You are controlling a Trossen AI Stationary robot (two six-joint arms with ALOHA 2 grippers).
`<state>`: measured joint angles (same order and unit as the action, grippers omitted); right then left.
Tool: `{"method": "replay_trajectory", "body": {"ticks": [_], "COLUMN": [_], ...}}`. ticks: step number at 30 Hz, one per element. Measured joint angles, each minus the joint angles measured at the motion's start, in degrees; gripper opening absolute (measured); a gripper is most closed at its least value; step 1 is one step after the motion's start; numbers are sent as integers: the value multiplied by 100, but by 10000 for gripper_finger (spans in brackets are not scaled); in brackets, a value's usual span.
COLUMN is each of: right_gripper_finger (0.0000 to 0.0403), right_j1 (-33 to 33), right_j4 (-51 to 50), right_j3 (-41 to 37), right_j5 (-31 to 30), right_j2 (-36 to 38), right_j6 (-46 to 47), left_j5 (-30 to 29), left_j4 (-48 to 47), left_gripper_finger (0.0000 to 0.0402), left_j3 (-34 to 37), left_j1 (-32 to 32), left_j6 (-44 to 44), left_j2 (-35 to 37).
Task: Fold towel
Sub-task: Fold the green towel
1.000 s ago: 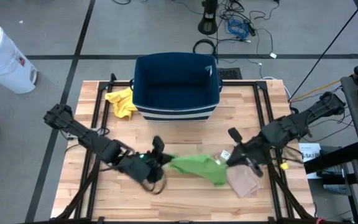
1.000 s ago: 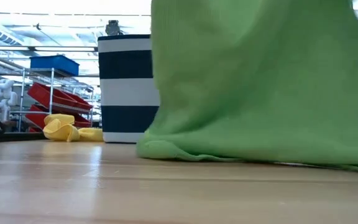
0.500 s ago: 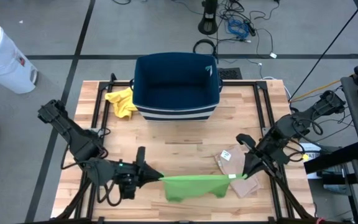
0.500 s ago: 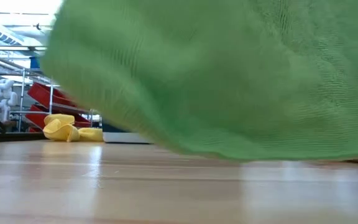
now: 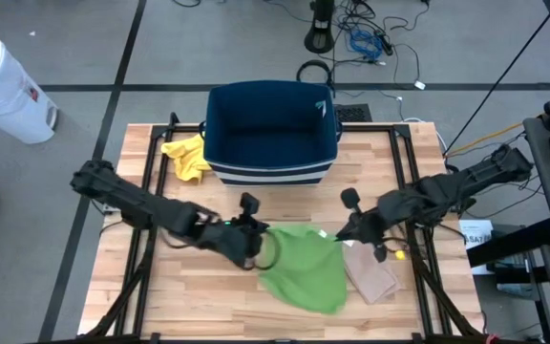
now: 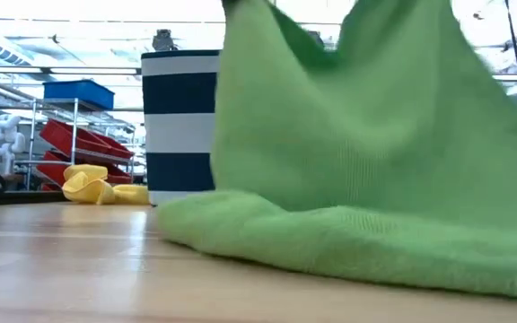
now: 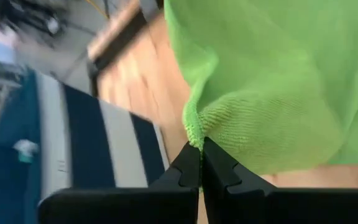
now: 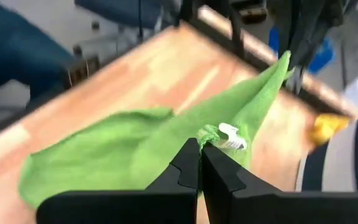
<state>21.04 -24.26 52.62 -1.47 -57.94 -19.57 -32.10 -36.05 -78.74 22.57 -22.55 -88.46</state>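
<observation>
I'm scanning every view and I'm not finding any writing I can read. I'm seeing a small white tag [image 8: 227, 134] on the green towel [image 5: 306, 266], but whatever is printed on it isn't coming through.

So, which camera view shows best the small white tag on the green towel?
The right wrist view: the white tag sits just past the right gripper, whose jaws are shut on the green towel. In the high view it is only a pale speck at the towel's corner. The low and left wrist views show cloth, no tag.
</observation>
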Motion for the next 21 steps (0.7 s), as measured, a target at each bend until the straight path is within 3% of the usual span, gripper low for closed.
{"method": "replay_trajectory", "body": {"ticks": [8, 12, 17, 21], "right_gripper_finger": [0, 0, 0, 0], "right_j1": [-83, -82, -67, 56], "right_j4": [-405, -766, -1127, -1185], "right_j3": [0, 0, 0, 0], "right_j5": [-587, -564, -307, -1035], "right_j2": [-438, -550, -706, -825], "right_j6": [-68, 20, 284, 332], "left_j5": [25, 69, 566, -212], "left_j4": [-204, -309, -322, -223], "left_gripper_finger": [0, 0, 0, 0], "left_j3": [2, 2, 2, 2], "left_j1": [-451, -570, -645, -634], "left_j6": [90, 170, 260, 282], "left_j2": [-663, -770, -794, -794]}}
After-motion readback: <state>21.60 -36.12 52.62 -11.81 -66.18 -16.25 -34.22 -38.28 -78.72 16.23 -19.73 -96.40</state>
